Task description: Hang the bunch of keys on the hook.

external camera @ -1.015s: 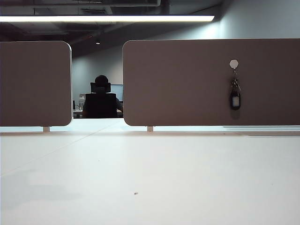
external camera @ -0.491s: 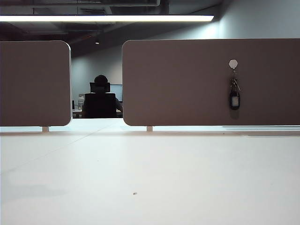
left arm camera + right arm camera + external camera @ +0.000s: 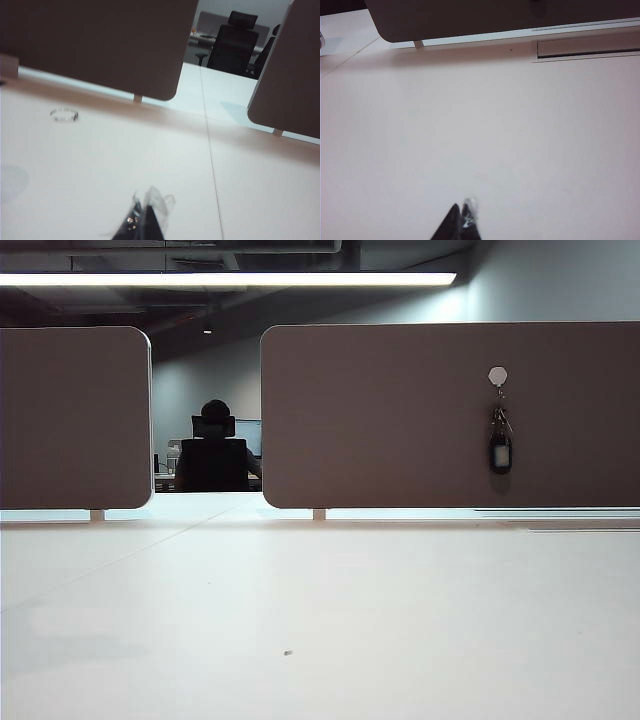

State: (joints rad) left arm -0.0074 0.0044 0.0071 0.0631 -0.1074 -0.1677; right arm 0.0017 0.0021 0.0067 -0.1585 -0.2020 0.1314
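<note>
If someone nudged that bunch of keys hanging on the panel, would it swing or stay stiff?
Probably swing: the bunch of keys dangles freely from the small hook. It looks loose rather than stiff, separate keys above a black fob, so it would likely jingle and flop. Both grippers sit shut, far away over the table.

brown panels [image 3: 380, 415], white table [image 3: 400, 620], ceiling light [image 3: 230, 279]
</note>
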